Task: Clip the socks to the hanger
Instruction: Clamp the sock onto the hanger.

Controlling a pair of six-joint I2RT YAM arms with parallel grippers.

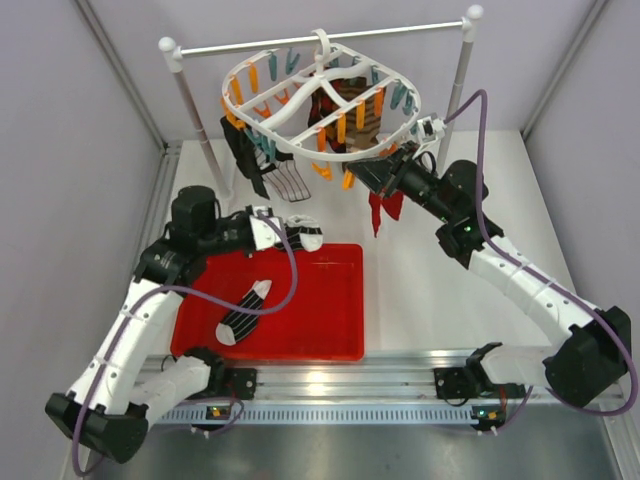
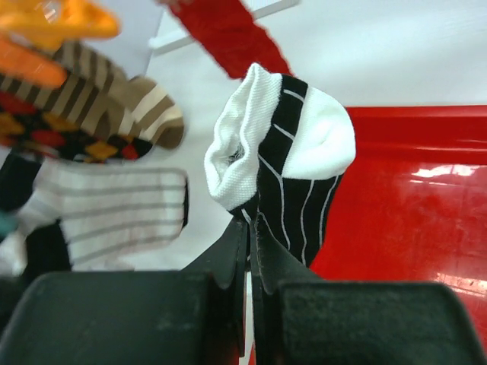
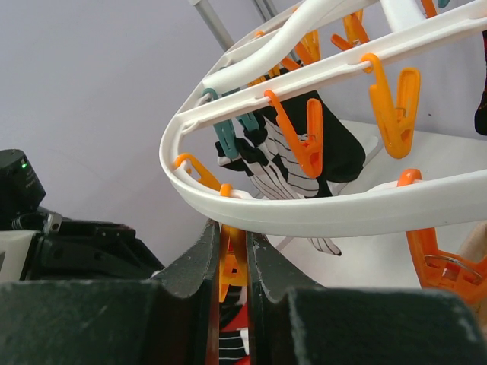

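Observation:
The white hanger (image 1: 300, 150) hangs by its hook from a rod, with orange and teal clips dangling from it. My left gripper (image 1: 298, 236) is shut on a black sock with thin white stripes and a white toe (image 2: 293, 152), held up over the far edge of the red tray (image 1: 330, 330). A second black striped sock (image 1: 245, 312) lies in the tray. My right gripper (image 1: 368, 172) sits under the hanger's near rim (image 3: 342, 214), shut on an orange clip (image 3: 230, 274). A dark red sock (image 1: 385, 210) hangs beside it.
Brown striped (image 2: 114, 106), white striped (image 2: 106, 209) and black striped (image 3: 304, 163) socks hang from clips. The white rod (image 1: 320, 38) stands on two posts at the back. Grey walls close in the left and right sides.

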